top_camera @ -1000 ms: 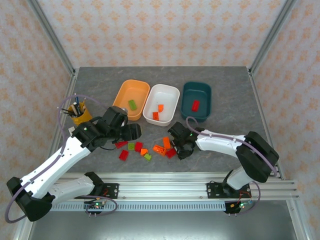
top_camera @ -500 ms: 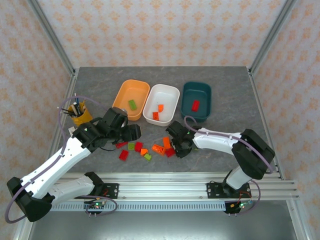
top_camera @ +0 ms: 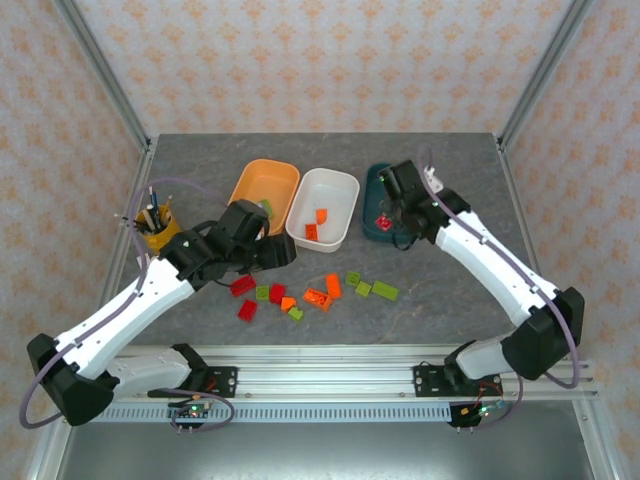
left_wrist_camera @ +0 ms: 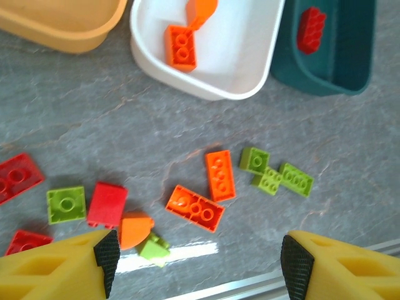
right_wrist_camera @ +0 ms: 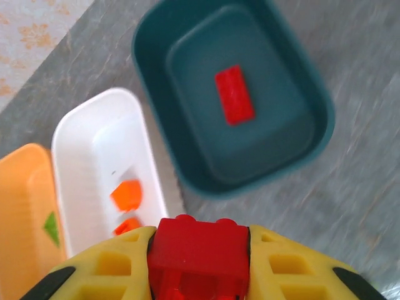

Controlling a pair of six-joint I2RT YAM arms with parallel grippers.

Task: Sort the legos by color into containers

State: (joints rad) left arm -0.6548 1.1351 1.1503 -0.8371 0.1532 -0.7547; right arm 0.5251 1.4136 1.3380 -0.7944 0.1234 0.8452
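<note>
Your right end effector [right_wrist_camera: 199, 265] is clenched on a red brick [right_wrist_camera: 199, 240], seated squarely between the two yellow fingers at the bottom of the right wrist view. Ahead of it, in the upper right of that frame, lies the dark teal tub [right_wrist_camera: 322, 115]. I judge that is the reason for the carry: a lone red piece [right_wrist_camera: 234, 95] lies in that tub, so red belongs there. From this view you don't look centred over it. The white tub [right_wrist_camera: 94, 144] at left, holding orange pieces [right_wrist_camera: 127, 194], lies just beside it, so push further up-frame before letting go. At the far left edge, the orange tub [right_wrist_camera: 25, 200] holds a lime brick [right_wrist_camera: 52, 226].

Your left end effector [left_wrist_camera: 197, 262] is released, fingers wide with nothing between them. It hovers over the loose bricks on the counter [left_wrist_camera: 94, 119]: an orange brick [left_wrist_camera: 220, 175] mid-frame, lime ones [left_wrist_camera: 278, 178] to its right and a red square [left_wrist_camera: 106, 205] at lower left. That looks like a ready stance for the next pick.
</note>
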